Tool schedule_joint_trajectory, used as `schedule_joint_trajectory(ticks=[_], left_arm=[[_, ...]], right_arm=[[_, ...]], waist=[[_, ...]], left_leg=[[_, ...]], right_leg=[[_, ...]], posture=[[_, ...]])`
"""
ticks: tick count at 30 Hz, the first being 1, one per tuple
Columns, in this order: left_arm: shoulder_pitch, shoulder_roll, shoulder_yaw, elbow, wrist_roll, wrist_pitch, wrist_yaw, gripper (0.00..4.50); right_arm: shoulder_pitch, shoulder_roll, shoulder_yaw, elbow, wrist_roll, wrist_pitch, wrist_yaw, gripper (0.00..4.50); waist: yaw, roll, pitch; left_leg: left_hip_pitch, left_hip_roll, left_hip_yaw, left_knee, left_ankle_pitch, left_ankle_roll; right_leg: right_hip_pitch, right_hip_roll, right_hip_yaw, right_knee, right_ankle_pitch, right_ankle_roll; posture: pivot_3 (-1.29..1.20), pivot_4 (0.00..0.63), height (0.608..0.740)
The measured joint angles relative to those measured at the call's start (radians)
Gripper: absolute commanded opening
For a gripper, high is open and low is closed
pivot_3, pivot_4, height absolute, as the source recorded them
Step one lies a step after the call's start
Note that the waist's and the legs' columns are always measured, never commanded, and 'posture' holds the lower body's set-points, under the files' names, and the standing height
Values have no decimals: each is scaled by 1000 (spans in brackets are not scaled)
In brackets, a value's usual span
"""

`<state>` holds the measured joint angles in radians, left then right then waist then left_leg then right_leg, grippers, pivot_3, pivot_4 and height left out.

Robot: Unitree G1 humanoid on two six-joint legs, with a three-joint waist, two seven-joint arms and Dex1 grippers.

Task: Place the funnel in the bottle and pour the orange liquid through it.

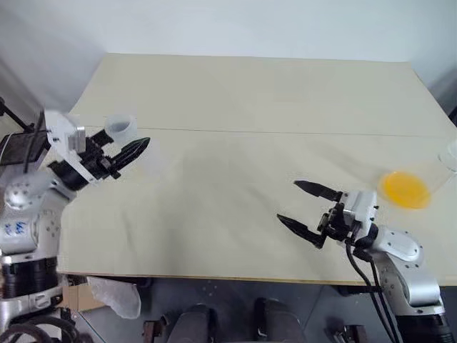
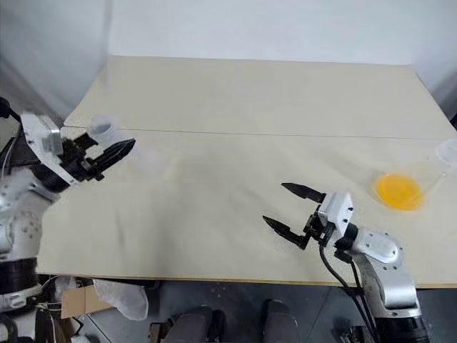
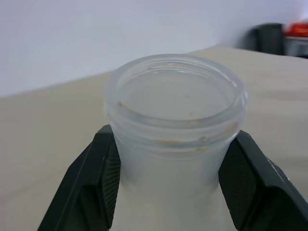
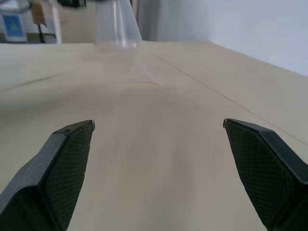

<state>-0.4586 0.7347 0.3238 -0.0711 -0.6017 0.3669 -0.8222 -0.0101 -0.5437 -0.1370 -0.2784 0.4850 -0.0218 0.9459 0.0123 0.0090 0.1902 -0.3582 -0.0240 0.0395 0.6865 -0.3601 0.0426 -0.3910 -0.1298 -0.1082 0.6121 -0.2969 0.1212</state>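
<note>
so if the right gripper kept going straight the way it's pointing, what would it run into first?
The right gripper points across bare table toward the clear bottle held in the left gripper; the way looks free until there, though depth is unclear.

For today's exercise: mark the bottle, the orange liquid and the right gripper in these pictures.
bottle point(image 3: 175, 103): left wrist view, on its rim, between the black fingers.
orange liquid point(image 1: 404, 189): left eye view, middle of the orange pool.
right gripper point(image 1: 303, 205): left eye view, midway between its open fingertips.

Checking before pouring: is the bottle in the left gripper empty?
Looks empty: the bottle, clamped at its neck by the left gripper, shows no orange through its clear mouth; its base is unseen.
</note>
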Motion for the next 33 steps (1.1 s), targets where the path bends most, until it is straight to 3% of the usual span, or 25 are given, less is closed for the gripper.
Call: schedule_joint_trajectory(ticks=[3, 7, 13, 16, 26, 29, 33], left_arm=[[-115, -1, -104, -33, -28, 59, -98, 2451], [-250, -190, -285, 29, -29, 64, -185, 2451], [-372, -447, -426, 373, 128, -123, -213, 2451], [-423, -524, -462, 534, 207, -241, -217, 2451], [-540, -586, -490, 858, 378, -460, -238, 2451], [-552, -586, -485, 873, 389, -461, -242, 3475], [-550, -586, -460, 864, 371, -438, -275, 4477]], right_arm=[[74, -9, -54, -39, 5, 2, -24, 4500], [198, -26, -159, -95, 11, 1, -53, 4500], [366, 2, -279, -171, 6, -14, -117, 4500], [430, 37, -291, -237, -2, -26, -153, 4500], [553, 123, -295, -358, -39, -46, -238, 4500], [555, 130, -291, -365, -49, -46, -253, 4500], [520, 129, -251, -364, -61, -45, -258, 4500]], waist=[[11, 0, 0], [31, 1, 0], [25, 0, 0], [21, 0, 0], [16, 0, 0], [15, 0, 0], [15, 0, 0]], left_leg=[[0, -1, 0, 0, 0, 0], [0, -5, 1, 3, 2, 3], [-1, -3, 5, 3, 2, 4], [-1, -3, 9, 3, 2, 4], [-2, -3, 10, 3, 2, 5], [-2, -3, 10, 3, 2, 5], [-2, -3, 10, 4, 3, 5]], right_leg=[[1, 1, 0, 0, 0, 0], [3, 1, -1, -2, 2, 3], [2, 4, 0, -2, 2, 4], [1, 3, 2, -3, 2, 4], [-1, 3, 2, -4, 2, 4], [-1, 3, 2, -3, 2, 4], [-1, 3, 2, -3, 2, 4]], posture=[[0, 150, 740], [0, 150, 740], [0, 150, 740], [0, 150, 740], [0, 150, 740], [0, 150, 740], [0, 150, 740]])
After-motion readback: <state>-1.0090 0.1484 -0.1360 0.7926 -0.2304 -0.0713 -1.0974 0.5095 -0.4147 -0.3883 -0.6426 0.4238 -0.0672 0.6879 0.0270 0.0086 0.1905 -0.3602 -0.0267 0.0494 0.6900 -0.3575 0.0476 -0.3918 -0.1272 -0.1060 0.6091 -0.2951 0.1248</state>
